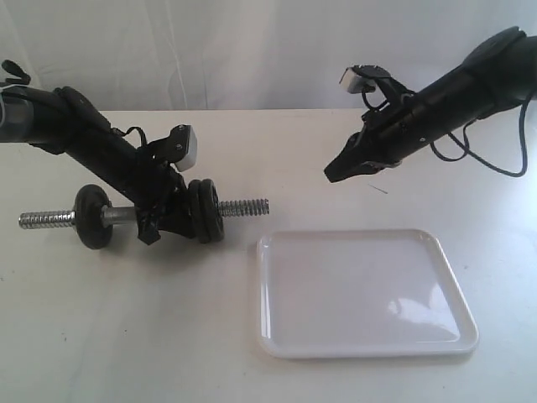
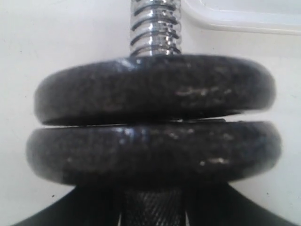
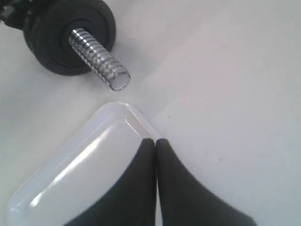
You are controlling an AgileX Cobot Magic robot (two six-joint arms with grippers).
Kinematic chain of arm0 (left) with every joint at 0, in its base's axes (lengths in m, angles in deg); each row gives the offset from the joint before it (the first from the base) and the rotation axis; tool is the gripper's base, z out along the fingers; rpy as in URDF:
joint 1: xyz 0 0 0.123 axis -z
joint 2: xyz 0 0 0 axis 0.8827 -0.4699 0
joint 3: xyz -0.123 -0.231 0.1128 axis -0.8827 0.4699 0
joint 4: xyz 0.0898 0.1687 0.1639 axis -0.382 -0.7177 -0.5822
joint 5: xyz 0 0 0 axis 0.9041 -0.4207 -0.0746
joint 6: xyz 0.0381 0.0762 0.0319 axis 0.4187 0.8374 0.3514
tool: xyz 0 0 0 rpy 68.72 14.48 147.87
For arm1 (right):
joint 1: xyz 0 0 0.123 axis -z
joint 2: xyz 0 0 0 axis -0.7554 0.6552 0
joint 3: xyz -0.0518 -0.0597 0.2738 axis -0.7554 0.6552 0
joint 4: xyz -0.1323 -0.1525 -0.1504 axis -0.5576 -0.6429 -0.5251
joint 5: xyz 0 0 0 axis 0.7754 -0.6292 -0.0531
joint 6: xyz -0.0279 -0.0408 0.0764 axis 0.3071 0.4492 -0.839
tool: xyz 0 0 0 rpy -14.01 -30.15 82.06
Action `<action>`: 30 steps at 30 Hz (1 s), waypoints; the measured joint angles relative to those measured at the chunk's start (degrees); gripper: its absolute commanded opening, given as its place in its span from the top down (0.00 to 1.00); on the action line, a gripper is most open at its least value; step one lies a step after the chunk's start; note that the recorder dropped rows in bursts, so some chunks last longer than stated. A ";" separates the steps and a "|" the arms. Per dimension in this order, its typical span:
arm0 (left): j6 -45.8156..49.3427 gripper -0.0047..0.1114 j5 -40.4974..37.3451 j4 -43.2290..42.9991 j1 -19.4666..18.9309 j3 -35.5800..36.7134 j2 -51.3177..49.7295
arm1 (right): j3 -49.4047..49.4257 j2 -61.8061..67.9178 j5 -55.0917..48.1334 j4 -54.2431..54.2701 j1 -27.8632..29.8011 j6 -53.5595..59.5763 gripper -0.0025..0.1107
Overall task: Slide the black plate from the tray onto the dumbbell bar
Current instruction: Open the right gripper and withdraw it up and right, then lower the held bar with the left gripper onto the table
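Note:
The dumbbell bar (image 1: 243,206) lies on the table left of the tray (image 1: 263,294), which holds nothing. The black plate (image 1: 211,210) sits on the bar as the outer of two discs side by side, just inside the threaded end (image 3: 99,59). From the left wrist, the plate (image 2: 155,87) stands against its twin (image 2: 155,150). A third disc (image 1: 92,217) is on the bar's other half. My left gripper (image 1: 164,220) is shut on the bar's knurled middle (image 2: 150,207). My right gripper (image 1: 336,172) hangs shut and empty above the table past the tray's far edge, its fingertips (image 3: 149,146) pressed together.
The white table runs to a pale wall behind. The tray's corner (image 3: 122,113) lies close to the bar's threaded tip. A black cable (image 1: 495,159) loops from the right arm at the far right.

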State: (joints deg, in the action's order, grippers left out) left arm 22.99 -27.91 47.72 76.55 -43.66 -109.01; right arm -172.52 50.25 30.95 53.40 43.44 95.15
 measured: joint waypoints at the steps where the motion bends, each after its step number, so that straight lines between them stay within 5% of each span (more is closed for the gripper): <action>1: -0.13 0.96 -0.10 -0.15 0.00 0.00 0.00 | 0.00 -0.33 0.29 -1.53 0.00 -1.32 0.98; 14: -1.26 0.96 -0.68 -0.72 0.00 -0.12 0.00 | 0.00 -4.34 2.93 -15.83 0.00 -15.54 0.98; 22: -2.02 0.65 -1.03 -1.54 0.00 -0.20 0.00 | 0.00 -4.85 2.69 -22.39 0.00 -21.93 0.98; 24: -2.02 0.70 -1.13 -1.79 0.00 -0.20 0.11 | 0.00 -4.85 2.69 -22.50 0.00 -21.91 0.98; 27: -2.05 0.95 -1.13 -1.77 0.00 -0.20 0.11 | 0.00 -4.98 2.69 -22.71 0.00 -21.95 0.98; 30: -2.04 0.96 -0.18 -1.77 0.00 -0.20 0.11 | 0.00 -4.98 2.69 -22.82 0.00 -22.31 0.98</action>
State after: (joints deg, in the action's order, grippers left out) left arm 20.95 -28.10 45.96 76.55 -43.86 -108.90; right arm -172.52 45.27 33.64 30.57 43.44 72.84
